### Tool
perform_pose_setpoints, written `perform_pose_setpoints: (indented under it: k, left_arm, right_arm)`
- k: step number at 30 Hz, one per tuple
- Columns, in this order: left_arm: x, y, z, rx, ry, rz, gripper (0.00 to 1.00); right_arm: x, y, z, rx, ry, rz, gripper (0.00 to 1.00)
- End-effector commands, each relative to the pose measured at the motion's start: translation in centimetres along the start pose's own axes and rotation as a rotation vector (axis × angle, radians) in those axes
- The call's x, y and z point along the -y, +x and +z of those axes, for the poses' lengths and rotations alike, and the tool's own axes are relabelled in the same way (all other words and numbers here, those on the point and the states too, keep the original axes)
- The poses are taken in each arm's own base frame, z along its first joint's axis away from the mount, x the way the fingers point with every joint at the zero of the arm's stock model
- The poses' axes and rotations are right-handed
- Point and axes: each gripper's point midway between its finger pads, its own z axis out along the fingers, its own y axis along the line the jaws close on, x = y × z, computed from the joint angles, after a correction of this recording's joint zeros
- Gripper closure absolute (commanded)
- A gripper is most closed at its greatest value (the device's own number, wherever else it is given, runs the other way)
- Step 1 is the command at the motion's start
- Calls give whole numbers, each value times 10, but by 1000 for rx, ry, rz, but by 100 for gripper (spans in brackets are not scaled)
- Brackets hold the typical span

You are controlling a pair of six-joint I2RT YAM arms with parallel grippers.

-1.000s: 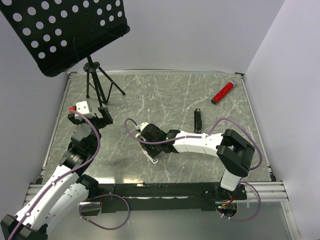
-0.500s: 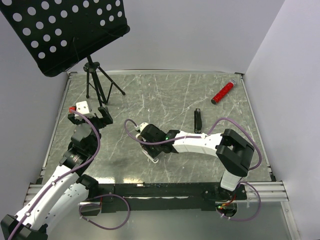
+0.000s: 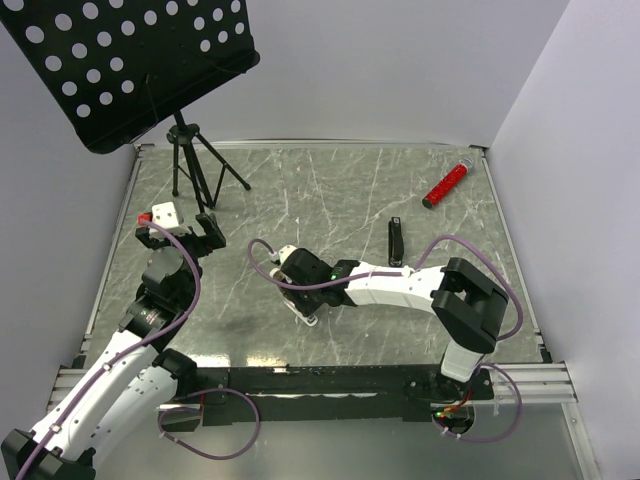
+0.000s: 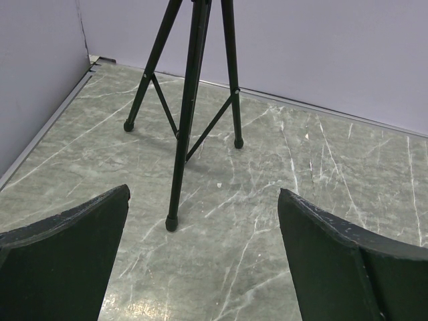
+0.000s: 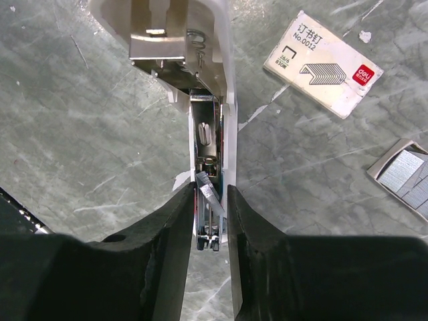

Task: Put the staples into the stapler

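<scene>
A white-bodied stapler (image 5: 212,80) lies open on the table, its silvery rail (image 5: 206,144) facing up; its end shows in the top view (image 3: 308,319). My right gripper (image 5: 210,200) (image 3: 302,303) straddles the rail, its jaws slightly open around a short grey strip of staples (image 5: 208,194) lying loose and tilted in the rail. The cream staple box (image 5: 324,63) with red print lies to the right, and the greyish tray piece (image 5: 404,175) lies at the right edge. A slim black stapler-like bar (image 3: 396,241) lies apart, further right. My left gripper (image 4: 204,195) (image 3: 206,231) is open and empty.
A black music stand's tripod (image 3: 196,165) (image 4: 190,120) stands at the back left, close ahead of my left gripper. A red cylinder (image 3: 446,184) lies at the back right. Walls close the table on three sides.
</scene>
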Motion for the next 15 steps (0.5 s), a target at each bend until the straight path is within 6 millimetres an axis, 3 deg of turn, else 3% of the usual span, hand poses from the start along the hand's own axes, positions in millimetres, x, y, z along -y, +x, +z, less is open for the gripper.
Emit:
perform_pose_setpoints:
  k: [1,6,15]
  left_arm:
    - [2,-10,0,33,12,-25,3]
    - [2,-11,-1,35,12,-26,3]
    - [3,-11,-1,35,16,-28,3]
  right_arm:
    - [-2,-7,-2,26,2,-11,65]
    - [-3,-11,-5,37,0,-9,62]
    - [4,-41,-24,120,22,31,59]
